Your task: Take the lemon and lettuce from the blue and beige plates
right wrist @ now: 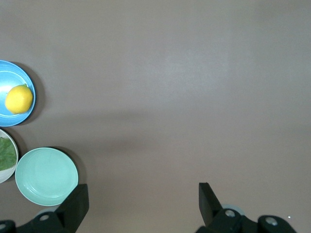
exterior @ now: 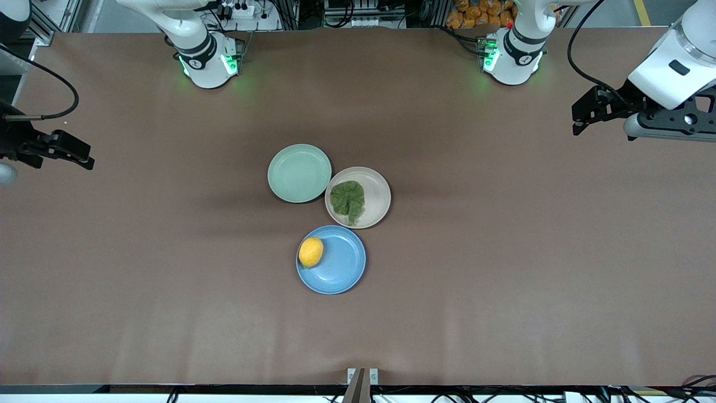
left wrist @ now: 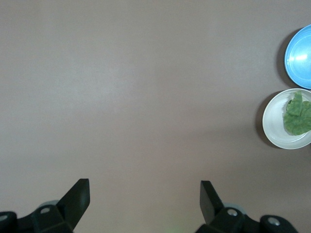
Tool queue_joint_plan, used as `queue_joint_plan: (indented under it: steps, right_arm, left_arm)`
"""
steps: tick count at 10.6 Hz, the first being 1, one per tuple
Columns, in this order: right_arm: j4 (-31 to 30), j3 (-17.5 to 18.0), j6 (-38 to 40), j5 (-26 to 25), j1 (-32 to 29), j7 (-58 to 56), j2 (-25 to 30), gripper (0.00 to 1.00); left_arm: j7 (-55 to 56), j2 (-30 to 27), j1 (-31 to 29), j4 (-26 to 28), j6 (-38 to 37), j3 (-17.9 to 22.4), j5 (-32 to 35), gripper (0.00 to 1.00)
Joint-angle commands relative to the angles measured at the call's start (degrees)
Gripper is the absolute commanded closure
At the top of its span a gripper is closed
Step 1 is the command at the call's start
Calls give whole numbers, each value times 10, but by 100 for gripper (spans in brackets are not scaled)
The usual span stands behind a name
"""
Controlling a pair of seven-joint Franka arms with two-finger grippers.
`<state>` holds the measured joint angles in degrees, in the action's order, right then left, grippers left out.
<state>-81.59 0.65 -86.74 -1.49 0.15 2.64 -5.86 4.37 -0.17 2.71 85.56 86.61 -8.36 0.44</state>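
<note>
Both sets of jaws stand wide apart and hold nothing. My left gripper (left wrist: 145, 196) hangs over bare table at its own end, and my right gripper (right wrist: 143, 199) does the same at the other end; neither has started in.

Taking the three touching plates as a clock seen from the front camera, the lemon (exterior: 311, 252) sits at 6 on the blue plate (exterior: 341, 268), hard against the rim toward the right arm's end. The lettuce (exterior: 348, 200) lies at 2 on the beige plate (exterior: 376, 190). The mint plate (exterior: 299, 173) at 10 is bare.

My worry is the lemon: round, smooth and parked on the sloping rim, I judge it could roll off if a finger nudges it. The lettuce lies flat, so fingers may scrape the plate or shove it into its neighbours. With both arms converging on one tight cluster, they could clash.
</note>
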Motion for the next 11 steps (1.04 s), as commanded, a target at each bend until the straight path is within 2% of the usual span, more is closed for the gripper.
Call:
queue_joint_plan:
  steps: [1, 7, 9, 11]
  right_arm:
    - [-1, 4, 4, 5, -5, 7, 5, 0]
    - [-1, 4, 3, 6, -6, 8, 4, 0]
    - [-1, 5, 0, 9, -3, 26, 2, 0]
    - [-1, 5, -10, 50, -1, 67, -1, 0]
  left_arm:
    - [-11, -4, -4, -3, -7, -5, -4, 0]
    - [-6, 19, 10, -4, -7, -6, -6, 0]
    - [41, 30, 25, -4, -7, -11, -7, 0]
    - [98, 53, 59, -5, -5, -12, -8, 0]
